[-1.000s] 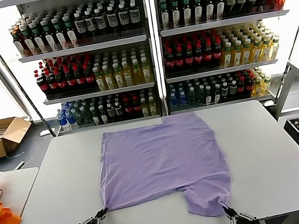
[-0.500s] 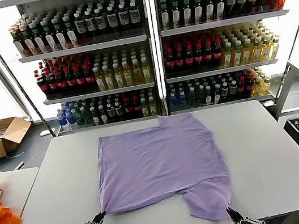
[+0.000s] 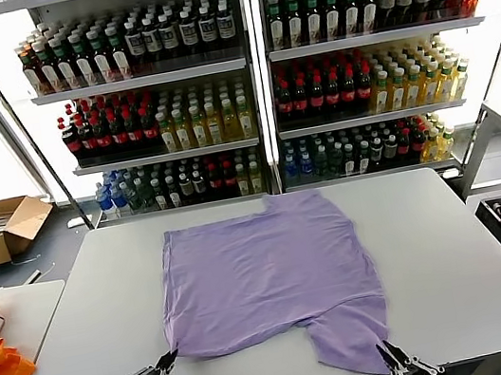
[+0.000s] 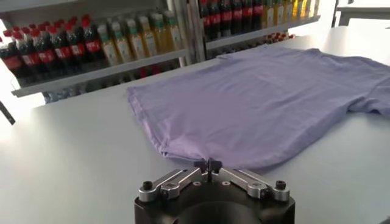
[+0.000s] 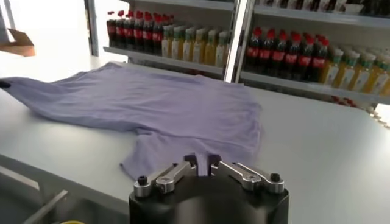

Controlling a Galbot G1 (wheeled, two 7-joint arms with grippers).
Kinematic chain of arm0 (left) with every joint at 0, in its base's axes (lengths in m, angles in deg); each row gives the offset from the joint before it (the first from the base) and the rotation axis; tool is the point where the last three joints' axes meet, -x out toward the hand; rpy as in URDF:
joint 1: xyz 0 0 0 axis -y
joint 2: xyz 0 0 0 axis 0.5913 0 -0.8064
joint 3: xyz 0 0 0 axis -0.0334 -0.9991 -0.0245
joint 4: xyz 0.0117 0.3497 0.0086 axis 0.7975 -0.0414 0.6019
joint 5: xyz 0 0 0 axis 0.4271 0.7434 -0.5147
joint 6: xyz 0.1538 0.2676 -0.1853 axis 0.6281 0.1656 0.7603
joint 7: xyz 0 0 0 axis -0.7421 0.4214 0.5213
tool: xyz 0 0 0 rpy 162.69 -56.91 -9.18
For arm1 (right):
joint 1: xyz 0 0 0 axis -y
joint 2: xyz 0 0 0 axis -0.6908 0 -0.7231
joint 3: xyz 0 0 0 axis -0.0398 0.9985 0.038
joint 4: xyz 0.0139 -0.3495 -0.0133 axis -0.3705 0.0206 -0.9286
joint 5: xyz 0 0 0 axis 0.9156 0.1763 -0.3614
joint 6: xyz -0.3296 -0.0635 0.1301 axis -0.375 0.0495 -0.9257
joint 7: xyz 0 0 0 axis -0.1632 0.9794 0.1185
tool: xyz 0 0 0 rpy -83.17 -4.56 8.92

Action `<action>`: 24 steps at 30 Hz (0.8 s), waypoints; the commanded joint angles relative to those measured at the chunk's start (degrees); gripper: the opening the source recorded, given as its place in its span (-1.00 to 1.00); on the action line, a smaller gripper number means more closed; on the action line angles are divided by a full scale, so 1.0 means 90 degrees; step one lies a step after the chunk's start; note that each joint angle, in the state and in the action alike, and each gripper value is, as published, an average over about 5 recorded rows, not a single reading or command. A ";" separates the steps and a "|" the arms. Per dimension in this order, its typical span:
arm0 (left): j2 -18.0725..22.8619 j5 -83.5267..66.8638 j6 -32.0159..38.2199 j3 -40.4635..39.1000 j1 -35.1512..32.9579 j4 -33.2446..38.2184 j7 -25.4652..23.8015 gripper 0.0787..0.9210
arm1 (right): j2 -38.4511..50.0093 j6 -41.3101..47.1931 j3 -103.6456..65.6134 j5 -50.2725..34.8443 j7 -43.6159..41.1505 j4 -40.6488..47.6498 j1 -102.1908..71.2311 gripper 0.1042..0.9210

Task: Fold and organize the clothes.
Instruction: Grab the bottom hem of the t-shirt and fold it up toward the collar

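- Your light purple, thin-fabric short-sleeved T-shirt [image 3: 272, 285] lies spread flat on the pale grey surface [image 3: 457, 268], stretching away from both hands toward the bottle shelves [image 3: 252, 81].
- Your left hand [image 3: 167, 361] is pinched shut on the shirt's near-left corner.
- Your right hand [image 3: 386, 351] sits at the near-right sleeve; its fingers look slightly parted, so whether it grips there is unclear.

The T-shirt [image 3: 271, 280] lies spread on the tabletop [image 3: 455, 259]. Bottle shelves [image 3: 257, 80] stand behind at twelve o'clock; both grippers sit at its six o'clock edge.
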 commanded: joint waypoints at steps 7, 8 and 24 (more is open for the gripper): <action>0.0003 0.0077 0.0007 -0.0013 0.0049 0.0000 -0.0031 -0.98 | -0.0122 0.1081 0.0309 0.0300 0.0561 0.0200 0.0286 0.14; 0.0011 0.0077 0.0007 -0.0013 0.0051 0.0002 -0.0033 -0.98 | -0.0139 0.1106 0.0364 0.0304 0.0587 0.0210 0.0346 0.14; 0.0191 0.0075 0.0126 0.0060 -0.0119 0.0046 -0.0077 -0.98 | -0.0394 -0.0250 0.0840 -0.0249 0.0551 0.0879 0.0817 -0.92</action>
